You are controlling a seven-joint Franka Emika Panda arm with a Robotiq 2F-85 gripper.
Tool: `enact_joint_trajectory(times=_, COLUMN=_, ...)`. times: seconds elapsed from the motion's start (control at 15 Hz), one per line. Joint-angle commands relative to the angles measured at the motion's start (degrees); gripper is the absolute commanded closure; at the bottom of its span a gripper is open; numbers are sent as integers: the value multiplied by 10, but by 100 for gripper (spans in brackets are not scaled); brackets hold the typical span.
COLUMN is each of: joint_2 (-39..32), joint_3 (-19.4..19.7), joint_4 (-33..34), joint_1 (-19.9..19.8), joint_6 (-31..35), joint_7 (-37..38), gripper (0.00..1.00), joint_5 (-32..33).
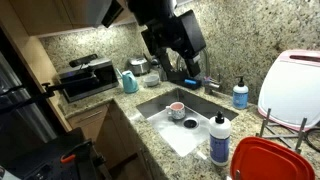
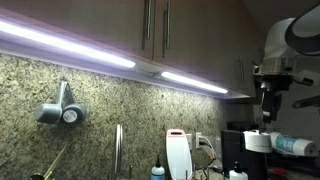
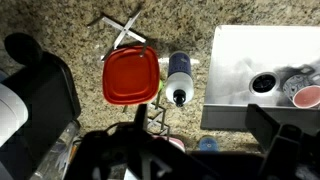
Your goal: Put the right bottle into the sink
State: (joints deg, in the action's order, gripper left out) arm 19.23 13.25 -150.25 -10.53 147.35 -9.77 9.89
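Observation:
The right bottle (image 1: 220, 138), tall and white with a black cap and a bluish label, stands on the granite at the sink's near right corner. In the wrist view it (image 3: 179, 78) shows from above, between a red lid and the sink. The grey steel sink (image 1: 200, 104) is set into the counter and also shows in the wrist view (image 3: 235, 60). My gripper (image 1: 185, 66) hangs high over the back of the sink, well apart from the bottle. In the wrist view its jaws (image 3: 200, 128) are open with counter, a blue bottle and the sink's edge showing between them.
A smaller blue pump bottle (image 1: 240, 95) stands right of the sink and shows in the wrist view (image 3: 207, 143). A red lid (image 1: 268, 160) and a white cutting board (image 1: 295, 85) sit on a wire rack. A cup (image 1: 177, 108) lies in the sink. A toaster oven (image 1: 88, 78) is at the left.

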Motion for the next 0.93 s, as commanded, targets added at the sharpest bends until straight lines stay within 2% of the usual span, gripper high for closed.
enact_joint_trajectory(times=0.0, joint_2=0, joint_3=-6, joint_4=1, joint_1=-6, joint_6=-1, joint_7=-2, gripper=0, joint_5=-4)
enact_joint_trajectory(times=0.2, joint_2=-3, joint_3=-22, joint_4=-26, joint_1=-13, joint_6=55, joint_7=17, gripper=0, joint_5=22)
enact_joint_trajectory(times=0.33, joint_2=-13, joint_3=-34, joint_4=-52, joint_1=-26, joint_6=133, joint_7=31, gripper=0, joint_5=53)
enact_joint_trajectory(times=0.47, joint_2=-29, joint_3=-56, joint_4=-73, joint_1=-59, joint_6=225, joint_7=68, gripper=0, joint_5=105)
enact_joint_trajectory(times=0.6, joint_2=-51, joint_3=-92, joint_4=-86, joint_1=-120, joint_6=322, joint_7=130, gripper=0, joint_5=187)
enact_joint_trajectory(times=0.67, joint_2=-60, joint_3=-122, joint_4=-88, joint_1=-167, joint_6=364, joint_7=161, gripper=0, joint_5=229)
enact_joint_trajectory(times=0.8, joint_2=-55, joint_3=-182, joint_4=-88, joint_1=-259, joint_6=411, joint_7=190, gripper=0, joint_5=283)
enact_joint_trajectory(times=0.87, joint_2=-51, joint_3=-216, joint_4=-86, joint_1=-305, joint_6=428, joint_7=193, gripper=0, joint_5=286)
